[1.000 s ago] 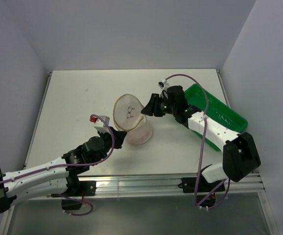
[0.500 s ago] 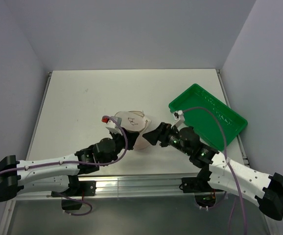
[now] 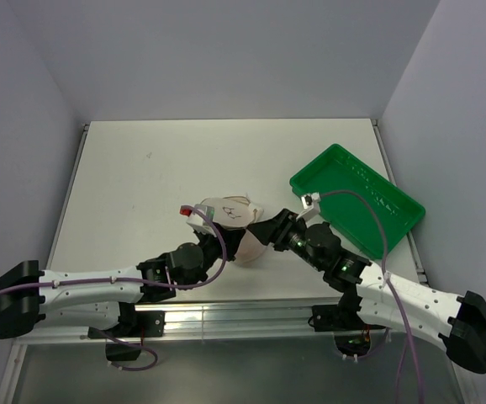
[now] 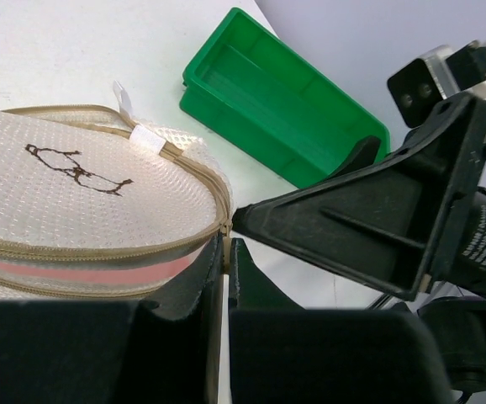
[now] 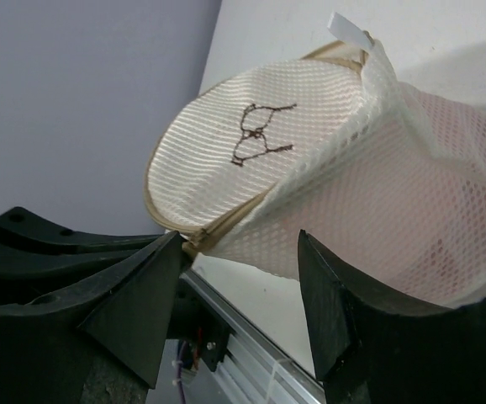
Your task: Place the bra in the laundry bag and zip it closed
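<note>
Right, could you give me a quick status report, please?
Left gripper shut on laundry bag rim; right gripper open at its zip end. Bra inside, pink through mesh. Green tray apart, not in the way.

bright even overhead light, soft faint shadows, sharp top view, wrist views blurred at near black edges

Pale lavender walls point(image 3: 226, 59) enclose a white table point(image 3: 184, 160) left, far and right; a metal rail point(image 3: 226, 316) edges its near side.
</note>
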`<state>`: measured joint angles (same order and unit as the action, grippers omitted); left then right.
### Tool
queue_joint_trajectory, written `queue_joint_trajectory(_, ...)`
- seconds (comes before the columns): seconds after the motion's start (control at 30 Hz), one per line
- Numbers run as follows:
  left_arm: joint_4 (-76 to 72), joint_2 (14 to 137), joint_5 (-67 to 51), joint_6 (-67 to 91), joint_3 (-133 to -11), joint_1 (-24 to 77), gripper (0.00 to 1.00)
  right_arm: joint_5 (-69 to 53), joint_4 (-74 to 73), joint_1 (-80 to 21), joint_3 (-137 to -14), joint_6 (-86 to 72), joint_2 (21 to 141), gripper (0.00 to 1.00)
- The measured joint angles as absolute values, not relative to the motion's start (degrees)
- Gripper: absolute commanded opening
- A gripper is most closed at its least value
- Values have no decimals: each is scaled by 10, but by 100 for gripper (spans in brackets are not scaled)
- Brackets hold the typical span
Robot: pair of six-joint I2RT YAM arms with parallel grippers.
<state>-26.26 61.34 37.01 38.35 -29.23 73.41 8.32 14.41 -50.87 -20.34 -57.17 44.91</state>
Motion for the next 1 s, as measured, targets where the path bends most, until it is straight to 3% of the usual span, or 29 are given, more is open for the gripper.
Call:
queue_joint_trajectory(0.23,-263,614,371,386,-292,736,0,98,156,-509,-203,-572,419,66)
queue_joint_trajectory(0.4,-268,625,362,385,-292,737,0,118,149,-509,-217,-571,463,61)
queue_joint_trajectory(0.47,-267,626,358,385,-292,737,0,125,149,-509,-218,-571,479,50)
queue_joint_trajectory(0.53,-268,626,356,384,-292,737,0,129,149,-509,-219,-572,490,32)
queue_joint_trajectory(0.7,-265,627,347,381,-292,737,0,130,150,-501,-227,-567,503,9)
queue_joint_trajectory(0.73,-262,627,347,380,-292,737,0,126,150,-497,-229,-566,503,0)
queue_joint_trajectory(1.0,-194,580,362,371,-281,737,0,69,150,-405,-229,-542,505,0)
